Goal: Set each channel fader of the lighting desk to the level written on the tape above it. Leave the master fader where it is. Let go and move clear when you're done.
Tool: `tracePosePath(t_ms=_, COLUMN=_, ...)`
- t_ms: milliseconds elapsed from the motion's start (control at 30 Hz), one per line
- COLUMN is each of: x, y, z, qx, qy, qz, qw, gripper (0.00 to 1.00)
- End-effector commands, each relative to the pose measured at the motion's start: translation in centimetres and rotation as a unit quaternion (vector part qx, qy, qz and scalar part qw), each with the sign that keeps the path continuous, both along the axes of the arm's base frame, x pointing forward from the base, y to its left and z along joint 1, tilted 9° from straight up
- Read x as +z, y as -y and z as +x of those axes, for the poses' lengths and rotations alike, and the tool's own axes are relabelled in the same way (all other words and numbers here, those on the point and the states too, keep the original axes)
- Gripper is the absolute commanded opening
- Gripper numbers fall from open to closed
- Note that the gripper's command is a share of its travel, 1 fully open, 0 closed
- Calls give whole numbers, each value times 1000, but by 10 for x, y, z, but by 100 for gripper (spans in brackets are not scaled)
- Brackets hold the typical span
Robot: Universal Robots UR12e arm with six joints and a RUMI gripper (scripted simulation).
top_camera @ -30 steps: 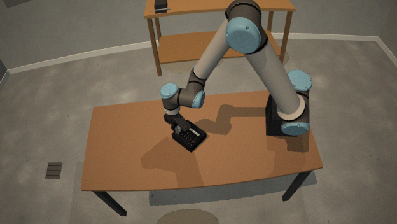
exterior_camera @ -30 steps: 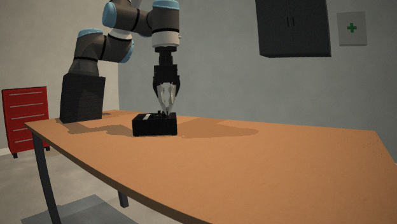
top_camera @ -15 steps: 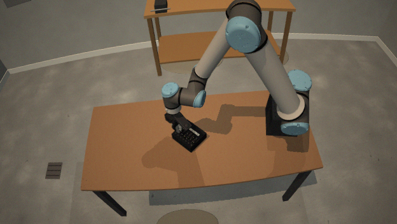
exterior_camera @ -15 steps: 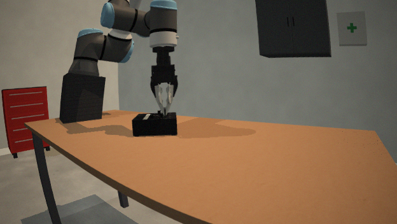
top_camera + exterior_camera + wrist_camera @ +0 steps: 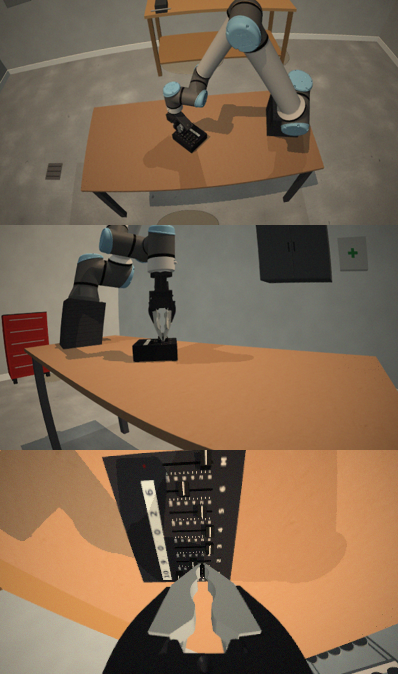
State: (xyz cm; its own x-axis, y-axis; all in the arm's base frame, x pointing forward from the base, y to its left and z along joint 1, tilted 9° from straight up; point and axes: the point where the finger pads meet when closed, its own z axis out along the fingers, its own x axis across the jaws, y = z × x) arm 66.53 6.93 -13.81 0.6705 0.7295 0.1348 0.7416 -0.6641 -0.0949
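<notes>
The lighting desk [image 5: 191, 138] is a small black box near the middle of the wooden table, also seen in the exterior view [image 5: 155, 349]. In the wrist view [image 5: 175, 515] it shows a white tape strip [image 5: 156, 530] with numbers beside rows of fader slots. Channel numbers run along the other edge. The master fader [image 5: 205, 457], marked M, is at the far end. My gripper [image 5: 202, 564] points straight down over the desk's near end, at the lowest channel row. It is shut, and its tips are right at a small dark fader knob.
The arm's black base block [image 5: 275, 118] stands at the table's far right corner. A second wooden table with a shelf [image 5: 217, 29] stands behind and carries a dark box [image 5: 161, 6]. A red drawer cabinet [image 5: 25, 343] stands on the floor beside the table.
</notes>
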Motion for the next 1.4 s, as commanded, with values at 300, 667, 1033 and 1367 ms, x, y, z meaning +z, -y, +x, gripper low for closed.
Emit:
tracePosePath(t_ms=300, x=0, y=5, z=-4, qx=0, qy=1, qz=0, qw=1000, gripper=0)
tracePosePath(t_ms=667, x=-1, y=9, z=-8, qx=0, qy=1, qz=0, qw=1000, gripper=0)
tracePosePath(t_ms=1033, x=-2, y=11, z=-10, qx=0, qy=1, qz=0, qw=1000, gripper=0)
tracePosePath(t_ms=1367, x=-2, y=13, z=-11, qx=0, qy=1, qz=0, qw=1000, gripper=0)
